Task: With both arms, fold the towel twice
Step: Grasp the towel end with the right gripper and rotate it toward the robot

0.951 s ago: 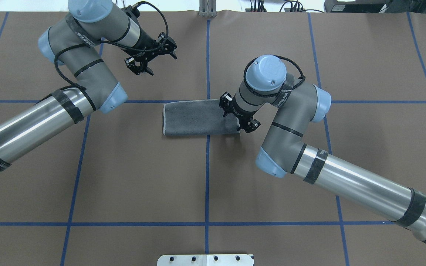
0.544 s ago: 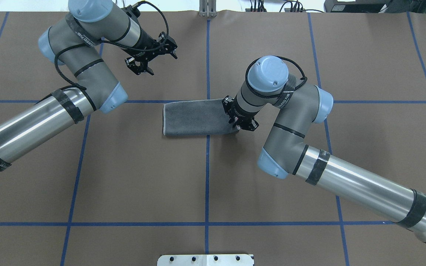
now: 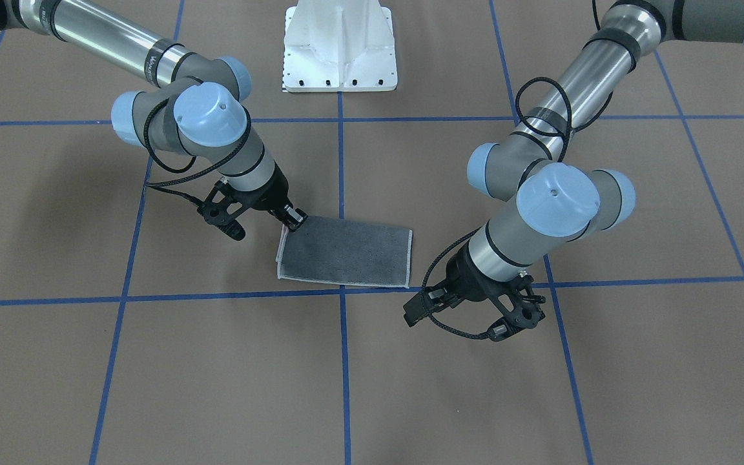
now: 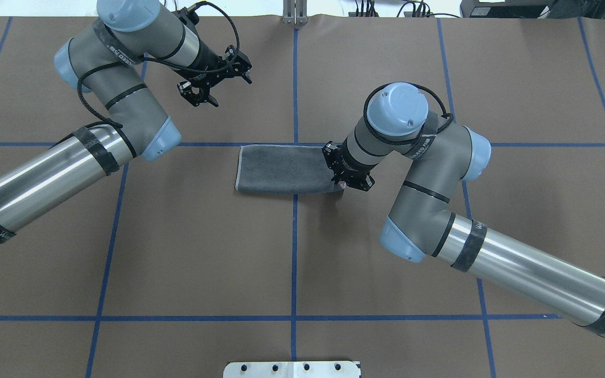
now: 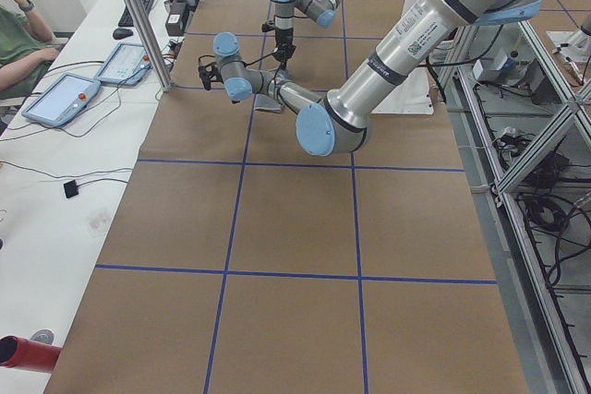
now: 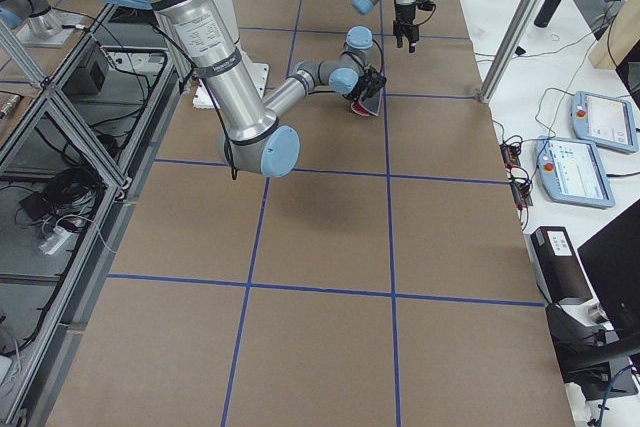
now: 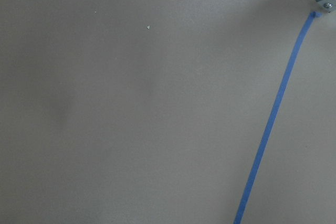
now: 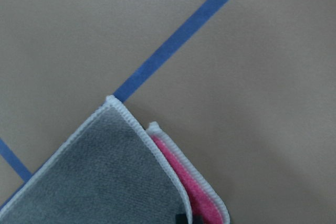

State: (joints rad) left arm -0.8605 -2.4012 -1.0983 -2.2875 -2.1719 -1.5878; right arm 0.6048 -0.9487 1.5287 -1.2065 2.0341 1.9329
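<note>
Right hand (image 4: 341, 181): clenched on towel (image 4: 284, 169) end, likely readying second fold.
Towel: once folded, grey up, on desk (image 4: 176, 252), stretching away from fingertips.
Left hand (image 4: 200, 97): released, empty, parked clear.

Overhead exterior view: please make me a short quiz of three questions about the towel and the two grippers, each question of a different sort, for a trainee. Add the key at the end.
1. True or false: the left gripper touches the towel.
2. Which face of the folded towel lies upward? A) pink B) dark grey C) white
3. Fill the gap: the gripper closed on the towel's end is the ____ one.

Key: 1. False: it hovers open, apart from the towel. 2. B: pink shows only between the layers, in the right wrist view. 3. Right: the right gripper is at the end nearest its own arm.
</note>
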